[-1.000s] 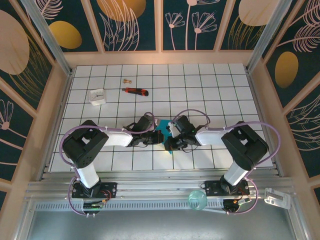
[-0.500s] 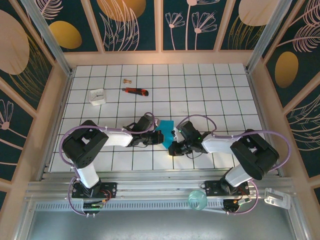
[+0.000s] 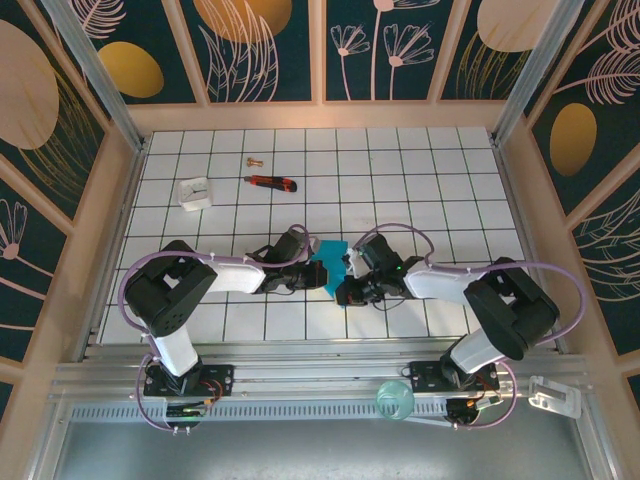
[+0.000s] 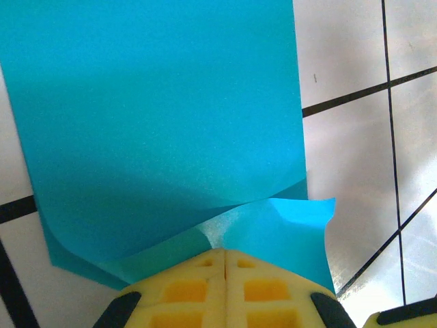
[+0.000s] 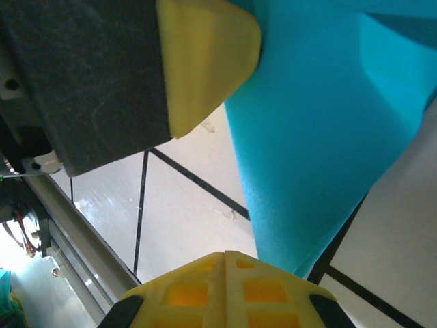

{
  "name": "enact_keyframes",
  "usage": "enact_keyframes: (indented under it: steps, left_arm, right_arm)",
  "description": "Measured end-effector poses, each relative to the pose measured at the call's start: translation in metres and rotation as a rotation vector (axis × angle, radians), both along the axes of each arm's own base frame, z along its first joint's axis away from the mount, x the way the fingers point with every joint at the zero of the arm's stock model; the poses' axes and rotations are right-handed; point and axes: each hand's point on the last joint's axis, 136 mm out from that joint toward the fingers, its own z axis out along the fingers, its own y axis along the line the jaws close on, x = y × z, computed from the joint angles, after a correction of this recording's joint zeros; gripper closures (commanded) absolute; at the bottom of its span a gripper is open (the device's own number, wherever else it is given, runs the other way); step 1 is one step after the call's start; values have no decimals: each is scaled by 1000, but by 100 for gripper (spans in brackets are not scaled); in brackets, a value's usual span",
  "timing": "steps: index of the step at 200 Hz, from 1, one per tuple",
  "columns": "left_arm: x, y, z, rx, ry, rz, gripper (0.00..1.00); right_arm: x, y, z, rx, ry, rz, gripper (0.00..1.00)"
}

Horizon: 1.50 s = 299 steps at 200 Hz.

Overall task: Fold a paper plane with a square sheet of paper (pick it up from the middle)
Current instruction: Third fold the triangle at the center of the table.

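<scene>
From above, my left claw point(image 3: 316, 276) and right claw point(image 3: 347, 291) crowd the square sheet of paper point(image 3: 327, 255), a partly folded teal shape between them near the middle of the tiled table point(image 3: 420, 190). With the claws this close, one careless swing could knock them together.

At my left wrist, my left claw point(image 4: 225, 256) is pressed together, its tips at the paper's point(image 4: 157, 123) near edge where a loose flap lifts. I cannot tell whether paper is caught between the tips. Dragging here could skew the crease.

At my right wrist, my right claw point(image 5: 225, 258) is also pressed together, beside a corner of the paper point(image 5: 321, 137), with the other claw's finger point(image 5: 205, 61) just above. Pulling against each other could tear the thin sheet.
</scene>
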Motion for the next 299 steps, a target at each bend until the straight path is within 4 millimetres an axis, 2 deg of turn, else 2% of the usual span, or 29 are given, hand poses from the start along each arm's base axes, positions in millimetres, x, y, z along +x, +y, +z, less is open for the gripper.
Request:
enact_keyframes:
  steps: [71, 178, 218, 232, 252, 261, 276, 299]
  left_arm:
    - [0, 0, 0, 1, 1, 0, 100]
    - [0, 0, 2, 16, 14, -3, 100]
    - [-6, 2, 7, 15, 44, -6, 80]
    - [-7, -1, 18, -17, 41, -4, 75]
    - [-7, -5, 39, -73, 21, 0, 72]
    - [-8, -6, 48, -101, 11, -1, 76]
    - [-10, -8, 57, -135, 11, 3, 87]
    - [-21, -9, 50, -142, 59, 2, 99]
  right_arm:
    - [-1, -7, -17, -38, 38, -12, 100]
    - [-1, -10, -21, 5, 80, -54, 100]
    - [-2, -10, -24, 8, 115, -74, 100]
    - [-2, -10, -25, 8, 119, -77, 100]
    - [-2, -10, -25, 7, 121, -78, 100]
    - [-2, -10, -25, 7, 122, -78, 100]
    - [-2, -10, -25, 8, 122, -77, 100]
    - [-2, -11, -25, 7, 122, -77, 100]
